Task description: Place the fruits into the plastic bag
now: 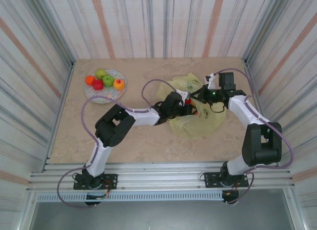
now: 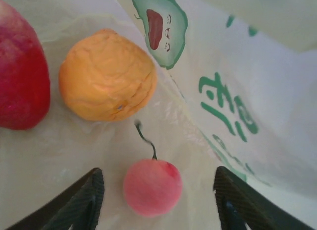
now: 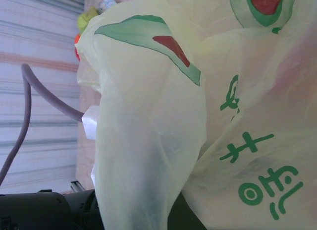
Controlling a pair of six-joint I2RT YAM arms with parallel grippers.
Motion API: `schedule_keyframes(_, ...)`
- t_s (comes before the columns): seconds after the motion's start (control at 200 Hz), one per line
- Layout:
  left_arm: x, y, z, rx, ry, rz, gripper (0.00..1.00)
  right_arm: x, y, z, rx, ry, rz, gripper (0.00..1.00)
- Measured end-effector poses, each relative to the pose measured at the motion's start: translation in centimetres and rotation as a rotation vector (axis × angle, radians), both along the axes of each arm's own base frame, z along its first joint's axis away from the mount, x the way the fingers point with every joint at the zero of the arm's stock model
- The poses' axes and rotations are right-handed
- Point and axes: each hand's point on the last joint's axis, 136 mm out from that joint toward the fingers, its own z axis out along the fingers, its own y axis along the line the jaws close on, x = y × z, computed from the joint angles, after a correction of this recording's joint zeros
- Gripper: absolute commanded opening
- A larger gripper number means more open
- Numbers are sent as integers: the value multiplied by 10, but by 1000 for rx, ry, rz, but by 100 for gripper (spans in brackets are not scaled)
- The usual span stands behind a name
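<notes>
My left gripper (image 1: 185, 102) reaches into the mouth of the yellow-green plastic bag (image 1: 198, 120) and stands open. In the left wrist view a small pink-red fruit with a thin stem (image 2: 152, 187) lies on the bag's floor between the two dark fingers (image 2: 81, 200), touching neither. Beyond it in the bag lie an orange fruit (image 2: 107, 75) and a red fruit (image 2: 20, 76). My right gripper (image 1: 201, 95) holds the bag's upper edge, shut on the plastic. The bag (image 3: 148, 121) hangs from its fingertips.
A round speckled plate (image 1: 94, 95) at the back left carries several fruits: two green (image 1: 108, 81), a red (image 1: 97, 84), an orange (image 1: 89, 80) and a peach-like one (image 1: 119, 84). Striped walls close the table on three sides.
</notes>
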Motion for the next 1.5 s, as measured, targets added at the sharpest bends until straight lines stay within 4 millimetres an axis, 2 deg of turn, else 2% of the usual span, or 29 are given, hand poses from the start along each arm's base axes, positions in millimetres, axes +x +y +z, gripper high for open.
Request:
schedule_keyframes(0.19, -7, 5, 0, -3, 9, -15, 73, 1, 0, 2, 1, -8, 1, 0)
schedule_keyframes(0.286, -17, 21, -2, 16, 29, -28, 74, 0, -1, 0, -5, -5, 2, 0)
schedule_keyframes(0.381, -24, 44, 7, 30, 35, -39, 75, -3, -3, -3, -32, 0, 2, 0)
schedule_keyframes(0.476, -27, 76, 28, 32, 23, -43, 75, -6, -8, -7, -73, 1, 0, 0)
schedule_keyframes(0.571, -28, 107, 63, 22, -22, -45, 76, -8, -12, -10, -109, -2, -2, 0)
schedule_keyframes(0.726, -40, 139, 119, 11, -115, -80, 78, -9, -16, -15, -145, -1, -6, 0)
schedule_keyframes(0.882, -44, 175, 149, 27, -157, -47, 81, -8, -18, -17, -163, -9, -6, 0)
schedule_keyframes(0.952, -33, 203, 160, 44, -168, 38, 83, -8, -19, -17, -166, -12, -5, 0)
schedule_keyframes(1.007, -19, 232, 168, 56, -174, 140, 83, -8, -19, -17, -168, -13, -5, 0)
schedule_keyframes(1.077, 1, 275, 175, 73, -167, 294, 86, -7, -19, -17, -172, -15, -6, 0)
schedule_keyframes(1.157, 21, 328, 171, 104, -135, 466, 91, -6, -20, -16, -178, -23, -11, 0)
schedule_keyframes(1.273, 42, 405, 152, 136, -40, 689, 93, -4, -22, -9, -190, -62, -18, 0)
schedule_keyframes(1.373, 58, 461, 128, 112, 64, 844, 97, -1, -22, -3, -193, -98, -12, 0)
schedule_keyframes(1.448, 68, 493, 105, 104, 153, 932, 98, -1, -22, -3, -195, -105, -8, 0)
schedule_keyframes(1.498, 76, 505, 92, 115, 198, 963, 99, -1, -21, -2, -195, -108, -3, 0)
